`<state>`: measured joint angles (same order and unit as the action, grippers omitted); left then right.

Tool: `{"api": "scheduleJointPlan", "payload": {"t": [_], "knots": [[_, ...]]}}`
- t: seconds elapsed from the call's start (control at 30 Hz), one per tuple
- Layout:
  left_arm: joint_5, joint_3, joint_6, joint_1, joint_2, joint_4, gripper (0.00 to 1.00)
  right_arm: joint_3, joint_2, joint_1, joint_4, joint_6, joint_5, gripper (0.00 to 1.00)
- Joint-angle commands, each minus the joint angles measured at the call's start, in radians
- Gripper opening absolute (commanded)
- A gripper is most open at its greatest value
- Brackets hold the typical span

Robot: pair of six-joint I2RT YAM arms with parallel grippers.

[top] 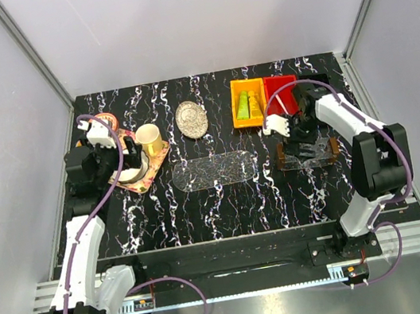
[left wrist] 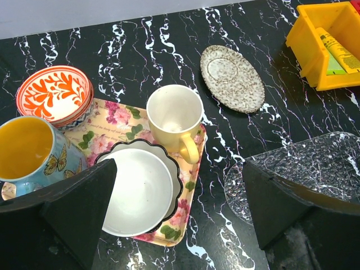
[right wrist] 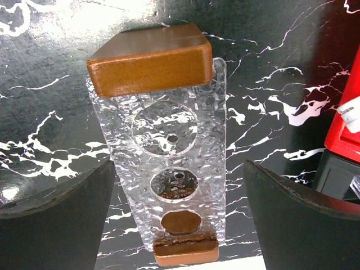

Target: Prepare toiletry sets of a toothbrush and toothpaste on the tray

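Two tubes (left wrist: 338, 50), one orange-yellow and one green, lie side by side in the yellow bin (left wrist: 306, 53) at the back of the bench, just right of the middle (top: 163, 213). They are stocked there with nothing pulled out yet. The tray (top: 212, 171) lies in the middle between the arms, probably so that either arm can reach it, and no toiletries are on it.

The right claw (right wrist: 179, 171) hangs with its fingers wide apart over a clear stand (right wrist: 169, 140) with wooden ends, gripping nothing. It is just beside the red bin (right wrist: 343, 132). The toothbrush (right wrist: 350, 110) is likely the white sliver at that bin's rim, but it is too cropped to be sure. Being nearest the bins, this arm looks best placed to fetch.

The left claw (left wrist: 179, 188) is also spread and empty. It hovers over the floral tray (left wrist: 194, 194) of cups, well away from the supplies.
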<state>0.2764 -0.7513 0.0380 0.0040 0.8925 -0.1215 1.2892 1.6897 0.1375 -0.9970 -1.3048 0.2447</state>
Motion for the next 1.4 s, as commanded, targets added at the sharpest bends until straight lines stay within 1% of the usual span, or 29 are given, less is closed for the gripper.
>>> {"api": "scheduleJointPlan", "payload": {"t": [0.0, 0.37, 0.6, 0.7, 0.73, 0.8, 0.83, 0.97, 1.07, 1.37], "knots": [[-0.016, -0.037, 0.02, 0.001, 0.008, 0.034, 0.99, -0.001, 0.021, 0.01, 0.027, -0.033, -0.03, 1.0], [-0.019, -0.039, 0.023, 0.002, 0.025, 0.039, 0.99, -0.016, 0.051, 0.014, 0.057, -0.01, -0.03, 1.0], [-0.026, -0.036, 0.03, 0.002, 0.02, 0.039, 0.99, -0.083, 0.038, 0.017, 0.156, 0.029, -0.027, 0.99], [-0.025, -0.036, 0.031, 0.001, 0.022, 0.04, 0.99, -0.103, 0.025, 0.017, 0.178, 0.035, -0.019, 0.94], [-0.023, -0.036, 0.033, 0.001, 0.022, 0.04, 0.99, -0.103, 0.024, 0.017, 0.179, 0.039, -0.016, 0.88], [-0.023, -0.036, 0.031, 0.001, 0.022, 0.04, 0.99, -0.097, 0.019, 0.019, 0.176, 0.048, -0.01, 0.82], [-0.022, -0.036, 0.03, 0.001, 0.022, 0.042, 0.99, -0.09, 0.019, 0.02, 0.172, 0.05, -0.005, 0.76], [-0.02, -0.033, 0.031, 0.001, 0.022, 0.042, 0.99, -0.068, 0.022, 0.034, 0.166, 0.07, 0.007, 0.66], [-0.017, -0.033, 0.031, 0.001, 0.022, 0.043, 0.99, -0.056, 0.024, 0.053, 0.166, 0.079, 0.015, 0.63], [-0.026, -0.04, 0.034, 0.002, 0.022, 0.039, 0.99, 0.002, 0.033, 0.112, 0.181, 0.114, 0.027, 0.59]]}}
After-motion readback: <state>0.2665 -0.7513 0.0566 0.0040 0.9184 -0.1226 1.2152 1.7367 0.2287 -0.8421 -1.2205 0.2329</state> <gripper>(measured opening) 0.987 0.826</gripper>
